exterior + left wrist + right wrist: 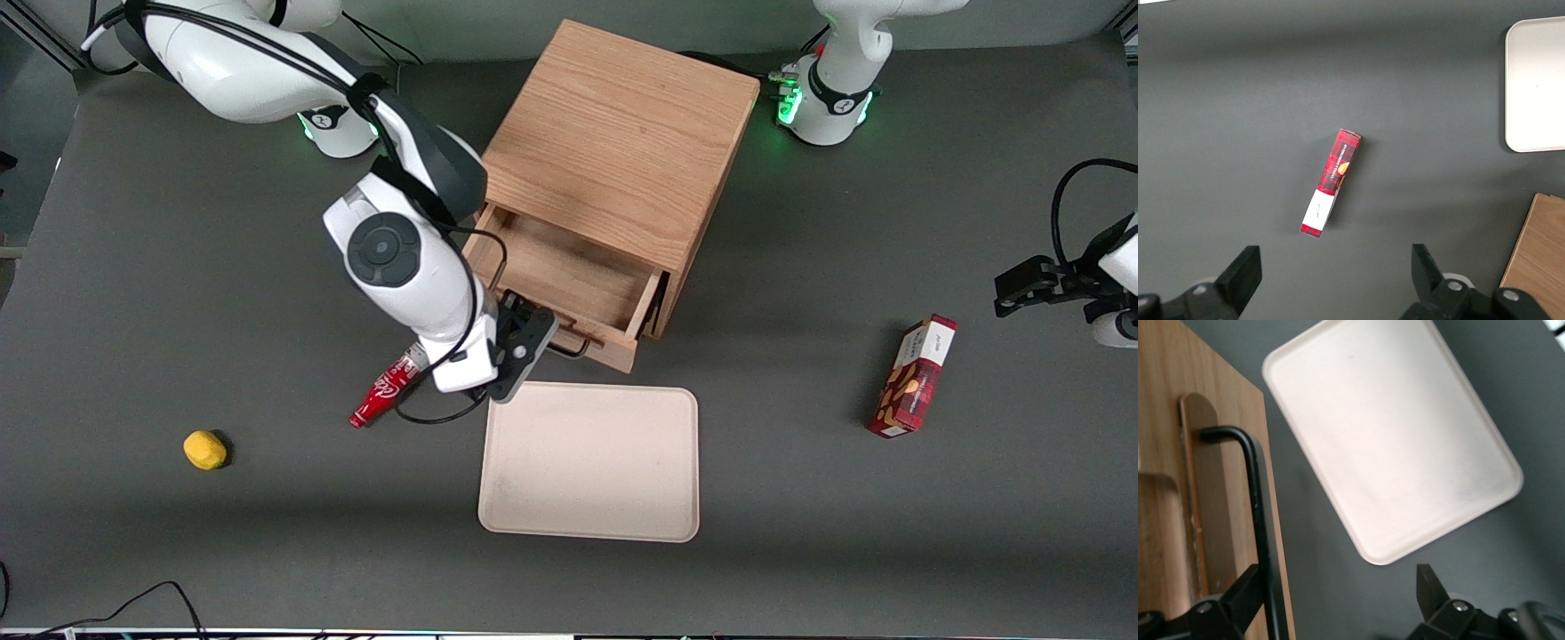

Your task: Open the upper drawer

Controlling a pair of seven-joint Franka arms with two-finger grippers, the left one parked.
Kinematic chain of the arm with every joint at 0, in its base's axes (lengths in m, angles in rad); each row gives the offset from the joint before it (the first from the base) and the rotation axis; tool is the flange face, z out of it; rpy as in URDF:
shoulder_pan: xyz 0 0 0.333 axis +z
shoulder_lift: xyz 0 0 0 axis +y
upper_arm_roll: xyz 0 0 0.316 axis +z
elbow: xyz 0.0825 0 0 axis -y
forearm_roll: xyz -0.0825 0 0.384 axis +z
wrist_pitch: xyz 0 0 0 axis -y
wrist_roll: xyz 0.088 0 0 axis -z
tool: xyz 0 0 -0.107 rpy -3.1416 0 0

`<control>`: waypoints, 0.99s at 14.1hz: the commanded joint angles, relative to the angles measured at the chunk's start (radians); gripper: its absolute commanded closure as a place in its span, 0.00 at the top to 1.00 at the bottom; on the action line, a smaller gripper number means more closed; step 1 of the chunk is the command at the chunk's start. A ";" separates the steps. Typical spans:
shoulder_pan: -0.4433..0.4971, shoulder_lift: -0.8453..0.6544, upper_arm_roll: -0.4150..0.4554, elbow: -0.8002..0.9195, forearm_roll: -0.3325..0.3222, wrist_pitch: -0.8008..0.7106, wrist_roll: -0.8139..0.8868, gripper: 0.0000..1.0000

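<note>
Grey tabletop | tool [1338, 587] fingers apart, straddling black handle [1251, 487] | upper drawer [569, 276] pulled out

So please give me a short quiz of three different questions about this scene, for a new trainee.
1. True or false: the upper drawer is pulled out of the oak cabinet.
2. What stands open at the drawer's black wire handle? A) the gripper B) a lid C) a tray
3. Fill in: the cream tray lies ____ to the front camera than the cabinet.

Key: 1 true; 2 A; 3 nearer.
</note>
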State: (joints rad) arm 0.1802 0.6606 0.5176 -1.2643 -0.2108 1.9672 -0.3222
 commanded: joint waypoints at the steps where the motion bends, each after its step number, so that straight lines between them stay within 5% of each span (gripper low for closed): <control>1: 0.007 0.045 -0.040 0.074 -0.024 0.005 -0.081 1.00; 14: -0.013 0.065 -0.128 0.175 -0.004 0.045 -0.120 1.00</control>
State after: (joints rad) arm 0.1614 0.7170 0.3826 -1.1260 -0.2136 2.0237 -0.4400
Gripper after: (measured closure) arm 0.000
